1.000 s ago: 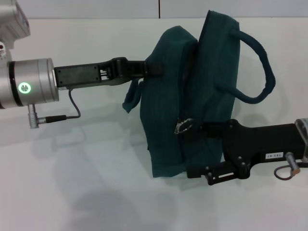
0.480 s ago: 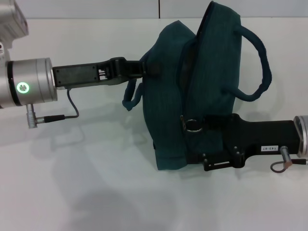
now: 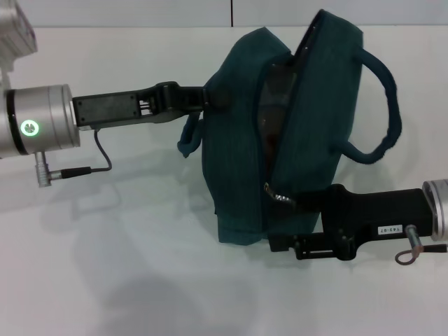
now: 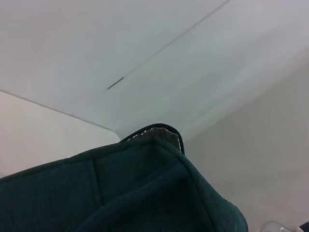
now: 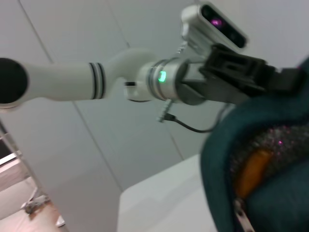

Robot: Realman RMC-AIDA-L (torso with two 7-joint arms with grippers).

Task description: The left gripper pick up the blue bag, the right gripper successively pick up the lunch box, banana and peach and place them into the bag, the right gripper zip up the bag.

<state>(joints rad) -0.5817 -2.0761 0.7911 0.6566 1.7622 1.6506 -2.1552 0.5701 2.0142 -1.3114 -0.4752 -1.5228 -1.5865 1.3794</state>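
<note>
a: starting at the left, what's there?

b: the left arm reaches in from the left edge, a green light glowing on its silver wrist. the left gripper (image 3: 206, 98) is clamped on the upper left side of the blue bag (image 3: 241, 175), pinching the fabric beside a loose strap (image 3: 187, 140) that droops just below it.

a: and the bag itself?

b: it stands in the middle of the white table (image 3: 105, 245), leaning a little to the right. it's really a dark teal in these views. its zip opening runs down the side facing the camera and gapes near the top, with a dark lining showing inside. a carry handle (image 3: 381, 105) loops out on the right.

a: the zip pull?

b: the metal zipper pull (image 3: 278, 197) sits low on the opening, right where the right gripper (image 3: 294, 201) meets the bag. the gripper's tip is pressed against the cloth there, but its fingers are spread, not pinched on the pull.

a: where does the right arm come from?

b: it enters from the right edge, lying low and level, its black body well clear of the table.

a: do the wrist views add anything?

b: the right wrist view looks into the opening (image 5: 260, 159): something orange (image 5: 251, 171) lies inside, with zipper teeth below it. the left wrist view shows only the bag's top edge (image 4: 154, 140) against the pale walls.
</note>
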